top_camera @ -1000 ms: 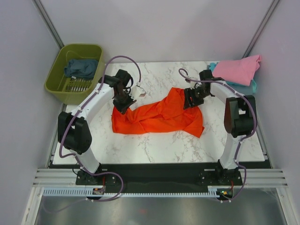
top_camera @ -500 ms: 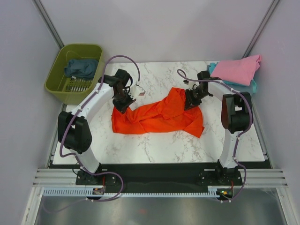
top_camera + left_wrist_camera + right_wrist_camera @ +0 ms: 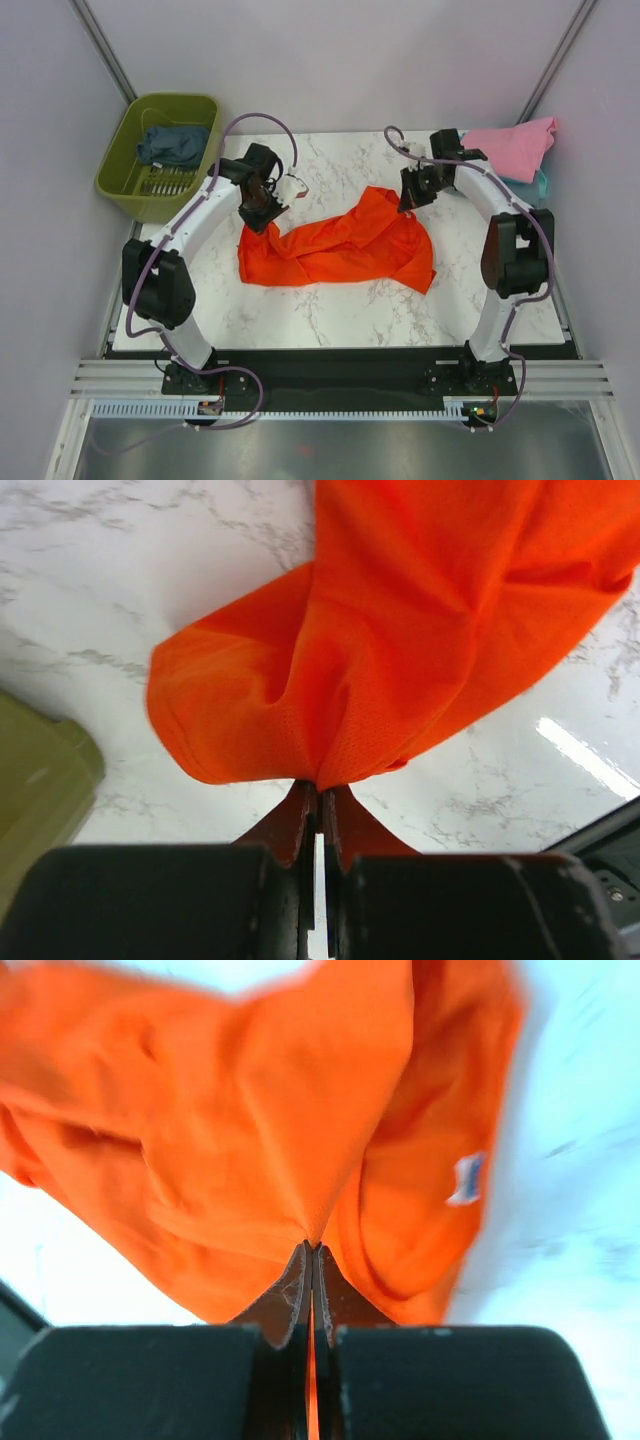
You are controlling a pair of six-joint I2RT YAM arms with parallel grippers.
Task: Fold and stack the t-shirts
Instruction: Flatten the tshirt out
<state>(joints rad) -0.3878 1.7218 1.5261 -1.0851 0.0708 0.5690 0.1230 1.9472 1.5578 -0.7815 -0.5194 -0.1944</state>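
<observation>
From above, the orange-red t-shirt (image 3: 340,248) lies crumpled mid-tabletop (image 3: 330,310), with the left fingers (image 3: 260,218) and right fingers (image 3: 408,198) each at one end. The pink t-shirt (image 3: 505,148) lies on the teal t-shirt (image 3: 541,184) at the far right. The slate-blue t-shirt (image 3: 172,145) sits in the olive basket (image 3: 118,172).

Left wrist: the left fingers are clamped tight on an orange fold.

Right wrist: the right fingers likewise pinch the orange cloth.

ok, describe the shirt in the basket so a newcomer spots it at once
At the far left corner of the marble table stands an olive-green basket. The slate-blue shirt lies bunched inside it. It is the only dark shirt and the only one in the basket; the orange shirt and pink shirt lie outside.
</observation>
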